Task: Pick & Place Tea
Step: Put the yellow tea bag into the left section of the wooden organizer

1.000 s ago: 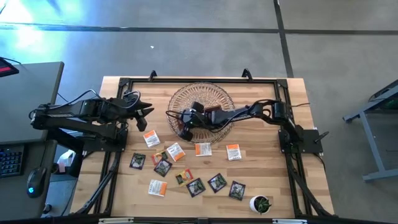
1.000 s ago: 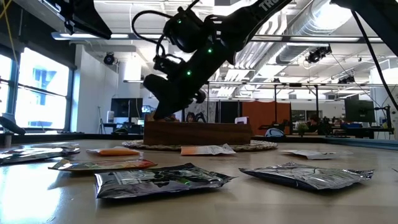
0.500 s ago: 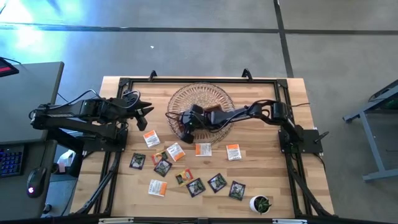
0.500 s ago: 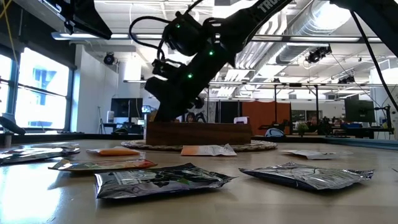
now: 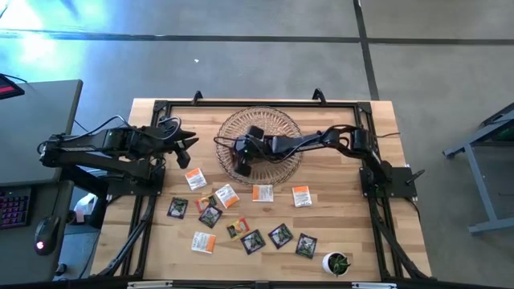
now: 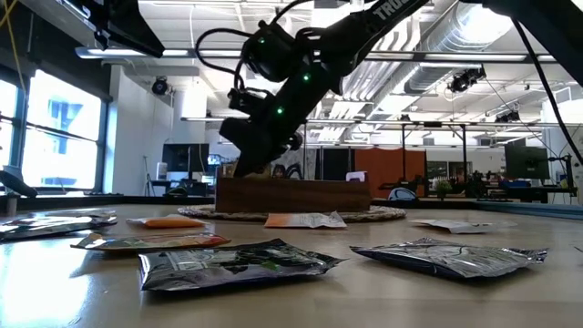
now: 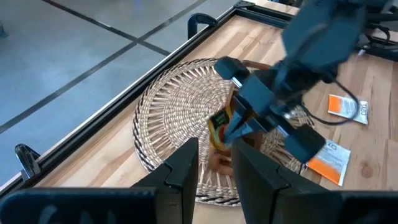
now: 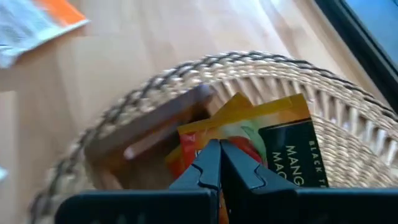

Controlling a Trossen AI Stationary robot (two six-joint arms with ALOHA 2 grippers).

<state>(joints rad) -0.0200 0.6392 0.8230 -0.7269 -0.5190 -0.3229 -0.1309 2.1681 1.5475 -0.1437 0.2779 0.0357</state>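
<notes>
The right tool (image 8: 219,163) pinches a yellow-red tea sachet (image 8: 261,152) by its edge above the wooden tray (image 8: 149,138) on the woven mat (image 5: 259,138); light, floppy paper, best gripped at a rim. Other sachets (image 5: 241,213) lie scattered on the table (image 5: 337,201). Left tool (image 5: 186,143) waits aside, partly parted, empty.

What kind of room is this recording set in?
Most likely a robotics lab or open workshop. The wooden table stands on a bare concrete floor, exposed ducts run across the ceiling, and a desk with a keyboard sits beside the rig.
</notes>
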